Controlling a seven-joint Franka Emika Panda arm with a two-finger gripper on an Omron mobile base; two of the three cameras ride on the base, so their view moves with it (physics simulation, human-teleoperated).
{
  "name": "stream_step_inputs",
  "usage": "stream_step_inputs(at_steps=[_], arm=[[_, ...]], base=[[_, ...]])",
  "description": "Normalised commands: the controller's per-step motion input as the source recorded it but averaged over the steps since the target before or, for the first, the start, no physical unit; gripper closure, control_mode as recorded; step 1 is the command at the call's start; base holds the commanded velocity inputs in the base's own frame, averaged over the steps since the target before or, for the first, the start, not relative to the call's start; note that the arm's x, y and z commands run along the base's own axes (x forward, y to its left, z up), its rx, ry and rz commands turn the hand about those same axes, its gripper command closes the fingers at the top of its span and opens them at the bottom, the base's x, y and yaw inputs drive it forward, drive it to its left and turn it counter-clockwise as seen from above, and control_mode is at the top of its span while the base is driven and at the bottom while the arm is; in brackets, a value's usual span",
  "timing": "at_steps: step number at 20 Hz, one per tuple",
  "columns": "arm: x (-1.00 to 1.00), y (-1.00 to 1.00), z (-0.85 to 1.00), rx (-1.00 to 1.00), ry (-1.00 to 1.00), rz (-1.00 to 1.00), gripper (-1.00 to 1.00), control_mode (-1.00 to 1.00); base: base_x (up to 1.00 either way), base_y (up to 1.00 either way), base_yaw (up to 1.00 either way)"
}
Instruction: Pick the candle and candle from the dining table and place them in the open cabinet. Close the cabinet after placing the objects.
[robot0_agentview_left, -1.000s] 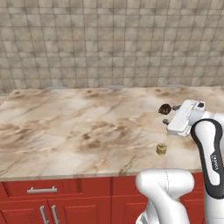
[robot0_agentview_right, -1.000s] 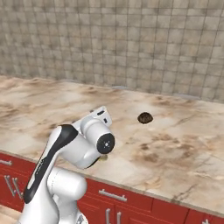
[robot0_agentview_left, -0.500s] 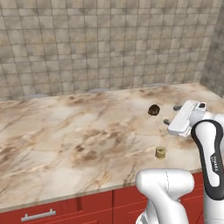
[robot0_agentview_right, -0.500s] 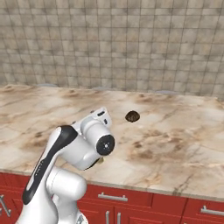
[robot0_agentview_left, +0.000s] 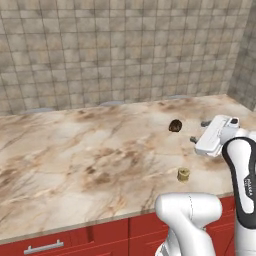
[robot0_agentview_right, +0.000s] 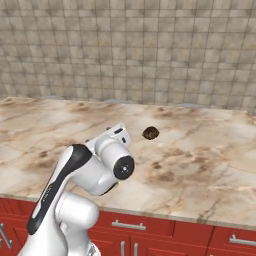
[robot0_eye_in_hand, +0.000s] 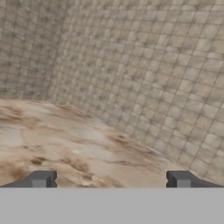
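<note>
A dark brown round lump (robot0_agentview_left: 175, 125) sits on the marbled top, well back from the front edge and toward the right in the left base view; in the right base view it lies near the middle, and what it is cannot be told; behind the top rises a wall of small beige-grey square tiles (robot0_agentview_left: 120, 50), mottled in tone, running the full width; a second tiled wall (robot0_agentview_left: 246, 55) meets it at a corner on the right; below the front edge, low red drawer fronts (robot0_agentview_right: 165, 234) carry short silver handles (robot0_agentview_right: 129, 226).
</note>
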Motion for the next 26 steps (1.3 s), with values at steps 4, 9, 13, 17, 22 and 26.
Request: stream_step_inputs(at_steps=[4,9,13,17,22,26], arm=[[-0.04,-0.57,-0.11,0.01,0.02,0.00,-1.00,-1.00],[-0.04,-0.51,-0.38,0.00,0.13,0.05,-1.00,-1.00],[-0.02,-0.07,-0.66,-0.04,0.21,0.16,-1.00,-1.00],[0.00,0.10,-0.56,-0.12,0.09,0.34,-1.00,-1.00],[0.00,0.14,-0.45,-0.09,0.00,0.42,-1.00,-1.00],[0.12,0.04,-0.37,-0.04,0.01,0.33,-1.00,-1.00]], base=[[0.00,0.00,0.00],[0.00,0.00,0.00],[0.00,0.00,0.00],[0.00,0.00,0.00],[0.00,0.00,0.00],[0.00,0.00,0.00]])
